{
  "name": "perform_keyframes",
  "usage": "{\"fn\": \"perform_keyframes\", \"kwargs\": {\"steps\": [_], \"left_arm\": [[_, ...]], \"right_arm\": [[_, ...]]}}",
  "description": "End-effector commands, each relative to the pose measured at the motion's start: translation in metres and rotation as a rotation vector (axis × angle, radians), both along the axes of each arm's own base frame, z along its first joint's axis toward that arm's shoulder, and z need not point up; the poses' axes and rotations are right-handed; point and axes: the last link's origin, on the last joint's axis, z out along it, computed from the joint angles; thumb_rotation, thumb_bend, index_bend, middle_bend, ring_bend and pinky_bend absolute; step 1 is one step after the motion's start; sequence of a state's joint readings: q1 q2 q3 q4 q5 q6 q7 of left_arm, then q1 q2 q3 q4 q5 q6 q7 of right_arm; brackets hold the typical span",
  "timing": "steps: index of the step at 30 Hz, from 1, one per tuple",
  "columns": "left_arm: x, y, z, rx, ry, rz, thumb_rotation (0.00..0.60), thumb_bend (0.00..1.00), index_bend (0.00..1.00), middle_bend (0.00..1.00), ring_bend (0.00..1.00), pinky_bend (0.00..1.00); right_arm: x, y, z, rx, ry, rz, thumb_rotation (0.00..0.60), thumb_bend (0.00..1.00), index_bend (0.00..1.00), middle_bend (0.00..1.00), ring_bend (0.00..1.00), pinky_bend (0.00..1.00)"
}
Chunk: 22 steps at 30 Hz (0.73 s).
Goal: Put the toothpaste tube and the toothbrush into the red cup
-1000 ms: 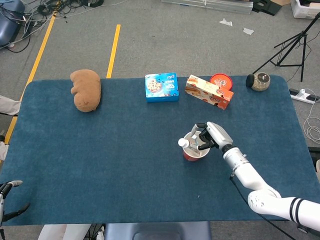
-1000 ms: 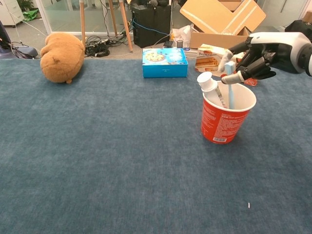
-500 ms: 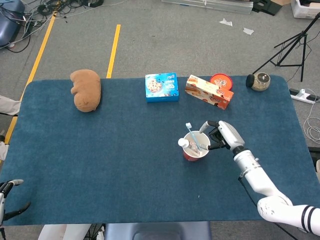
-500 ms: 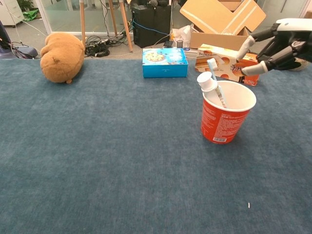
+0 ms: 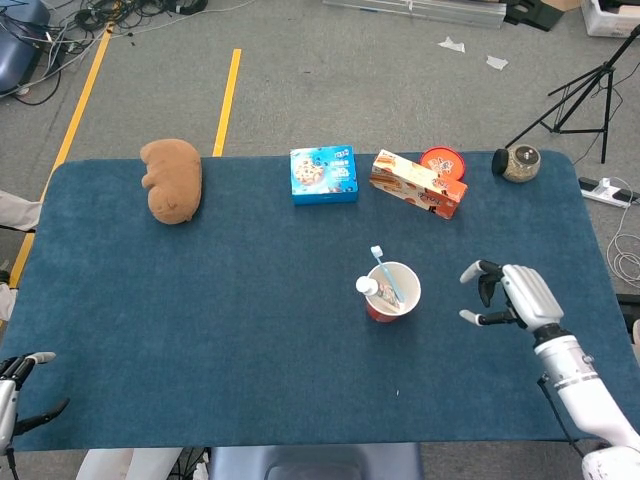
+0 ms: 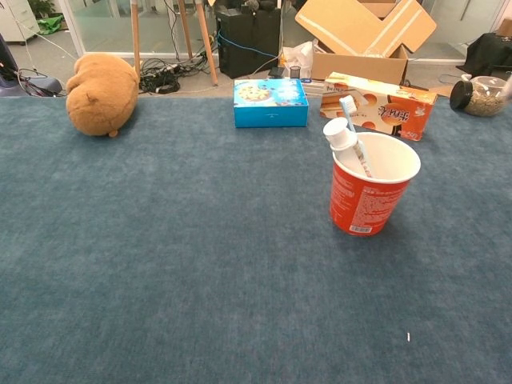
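The red cup [image 5: 393,298] [image 6: 370,198] stands upright on the blue table, right of centre. The toothpaste tube [image 5: 368,286] [image 6: 342,135] leans inside it with its white cap over the left rim. Beside the tube, the blue toothbrush [image 5: 381,268] [image 6: 352,128] also stands in the cup, bristles up. My right hand [image 5: 514,294] hovers to the right of the cup, well apart from it, fingers spread and holding nothing. My left hand [image 5: 14,385] shows at the lower left table edge, fingers apart and empty. Neither hand appears in the chest view.
Along the far edge lie a brown plush toy [image 5: 172,179], a blue box [image 5: 323,174], an orange box [image 5: 417,184], a red lid [image 5: 443,161] and a jar [image 5: 518,163]. A cardboard carton [image 6: 364,36] stands behind the table in the chest view.
My right hand let go of the toothbrush, which now stands in the cup, and drew away to the right and towards me, leaving the chest view.
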State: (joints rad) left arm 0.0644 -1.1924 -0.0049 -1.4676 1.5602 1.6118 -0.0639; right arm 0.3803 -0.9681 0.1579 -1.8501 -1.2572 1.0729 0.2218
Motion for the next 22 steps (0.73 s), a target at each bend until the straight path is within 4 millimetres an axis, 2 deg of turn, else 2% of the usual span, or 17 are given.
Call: {"fn": "perform_keyframes", "kwargs": {"steps": [1, 3, 5, 9, 15, 22], "left_arm": [[0.006, 0.005, 0.000, -0.001, 0.005, -0.025, 0.600, 0.00, 0.32, 0.37, 0.33, 0.42], [0.011, 0.009, -0.001, -0.003, -0.001, -0.042, 0.600, 0.00, 0.32, 0.37, 0.33, 0.42], [0.015, 0.013, -0.002, -0.005, -0.004, -0.056, 0.600, 0.00, 0.32, 0.37, 0.33, 0.42], [0.024, 0.024, -0.004, -0.014, -0.012, -0.082, 0.600, 0.00, 0.32, 0.37, 0.33, 0.42], [0.039, 0.044, -0.003, -0.004, -0.022, -0.123, 0.600, 0.00, 0.32, 0.37, 0.33, 0.42], [0.047, 0.052, -0.002, -0.014, -0.017, -0.145, 0.600, 0.00, 0.32, 0.37, 0.33, 0.42]], "right_arm": [[-0.013, 0.020, 0.010, -0.032, 0.077, -0.017, 0.600, 0.04, 0.45, 0.54, 0.36, 0.64], [-0.020, 0.029, 0.014, -0.057, 0.129, -0.020, 0.600, 0.04, 0.44, 0.46, 0.29, 0.55], [-0.026, 0.036, 0.016, -0.082, 0.187, -0.024, 0.600, 0.04, 0.42, 0.40, 0.24, 0.50], [-0.039, 0.051, 0.018, -0.141, 0.349, -0.035, 0.600, 0.04, 0.39, 0.34, 0.19, 0.44], [-0.047, 0.073, 0.018, -0.185, 0.446, -0.076, 0.600, 0.04, 0.37, 0.31, 0.17, 0.40], [-0.053, 0.095, 0.018, -0.187, 0.460, -0.122, 0.600, 0.04, 0.37, 0.31, 0.17, 0.40]]}}
